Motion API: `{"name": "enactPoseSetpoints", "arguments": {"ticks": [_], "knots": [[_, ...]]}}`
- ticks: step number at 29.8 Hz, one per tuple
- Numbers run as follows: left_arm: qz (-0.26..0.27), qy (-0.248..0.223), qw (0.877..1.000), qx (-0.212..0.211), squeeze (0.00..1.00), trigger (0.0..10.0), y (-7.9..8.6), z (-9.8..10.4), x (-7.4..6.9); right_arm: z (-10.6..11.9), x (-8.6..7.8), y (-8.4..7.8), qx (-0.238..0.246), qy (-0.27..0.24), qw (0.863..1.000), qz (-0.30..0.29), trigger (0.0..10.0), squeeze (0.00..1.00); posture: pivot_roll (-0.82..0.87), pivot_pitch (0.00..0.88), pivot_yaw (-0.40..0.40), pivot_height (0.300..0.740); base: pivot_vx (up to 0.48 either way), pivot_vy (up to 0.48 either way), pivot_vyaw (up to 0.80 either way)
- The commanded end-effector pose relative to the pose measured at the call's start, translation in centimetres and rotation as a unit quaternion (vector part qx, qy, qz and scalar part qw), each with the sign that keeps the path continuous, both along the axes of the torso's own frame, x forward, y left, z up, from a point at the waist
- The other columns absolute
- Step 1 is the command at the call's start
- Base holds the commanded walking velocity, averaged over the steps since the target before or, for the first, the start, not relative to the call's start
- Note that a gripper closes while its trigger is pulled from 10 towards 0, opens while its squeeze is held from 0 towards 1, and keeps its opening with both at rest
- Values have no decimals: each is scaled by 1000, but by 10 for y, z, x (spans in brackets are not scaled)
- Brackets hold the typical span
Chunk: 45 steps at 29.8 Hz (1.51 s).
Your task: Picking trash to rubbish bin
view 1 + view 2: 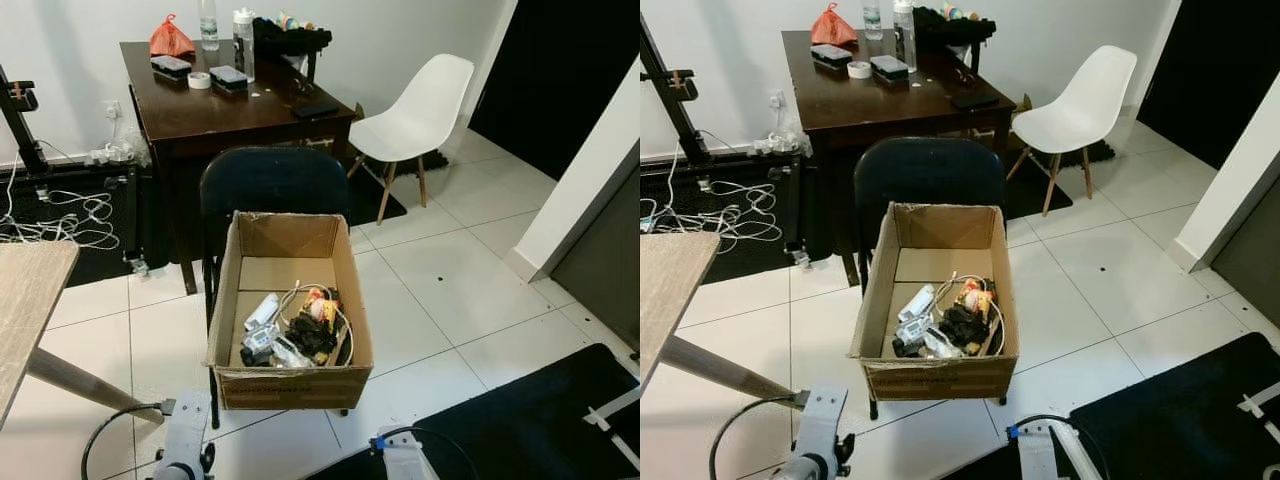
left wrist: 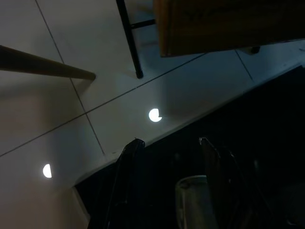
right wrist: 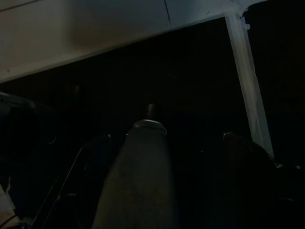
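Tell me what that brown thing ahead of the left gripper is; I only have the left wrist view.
Observer: A cardboard box, sitting on the seat of a black chair.
Operator: Is it empty?
Observer: No. Cables and small clutter lie at its near end.
Operator: What's beyond it?
Observer: A dark table stands behind the chair, with a white chair off to the right.

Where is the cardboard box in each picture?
Left eye view: cardboard box sits low in the middle, on the black chair.
Right eye view: box just below middle.
Left wrist view: its bottom shows along one edge.
Right wrist view: too dark to tell.
Shared landmark: the black chair's legs.
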<state>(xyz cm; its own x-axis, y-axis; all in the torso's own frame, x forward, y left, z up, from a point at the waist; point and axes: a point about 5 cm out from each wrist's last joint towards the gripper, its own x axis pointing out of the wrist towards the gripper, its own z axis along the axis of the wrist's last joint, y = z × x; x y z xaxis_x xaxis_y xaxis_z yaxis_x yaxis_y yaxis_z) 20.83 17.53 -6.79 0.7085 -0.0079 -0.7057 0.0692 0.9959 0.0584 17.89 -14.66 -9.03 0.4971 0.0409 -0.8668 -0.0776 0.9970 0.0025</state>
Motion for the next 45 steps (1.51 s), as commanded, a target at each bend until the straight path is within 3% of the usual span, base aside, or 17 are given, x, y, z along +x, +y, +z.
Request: {"name": "enactPoseSetpoints", "arguments": {"ticks": [1,13,23,34,45], "knots": [[-9,17,1000,1,0,10000,-5,-5,-7,-3,-8,-6,-5,20,1000,5,10000,0,111,32,-43,740,0,0,0],[-43,17,999,-5,0,10000,-17,-4,-5,-6,-16,-25,-18,22,999,-30,10000,0,71,42,-16,740,0,0,0],[-75,19,997,3,0,10000,-21,-2,1,-6,-15,-16,-5,24,998,-56,10000,0,42,45,45,740,0,0,0],[-60,12,998,-1,0,10000,-17,-3,-2,-4,-12,-26,-8,19,1000,-16,10000,0,82,34,8,740,0,0,0],[-49,13,999,1,0,10000,-13,-4,-4,-4,-11,-23,-5,22,1000,-11,10000,0,91,22,5,740,0,0,0]]}}
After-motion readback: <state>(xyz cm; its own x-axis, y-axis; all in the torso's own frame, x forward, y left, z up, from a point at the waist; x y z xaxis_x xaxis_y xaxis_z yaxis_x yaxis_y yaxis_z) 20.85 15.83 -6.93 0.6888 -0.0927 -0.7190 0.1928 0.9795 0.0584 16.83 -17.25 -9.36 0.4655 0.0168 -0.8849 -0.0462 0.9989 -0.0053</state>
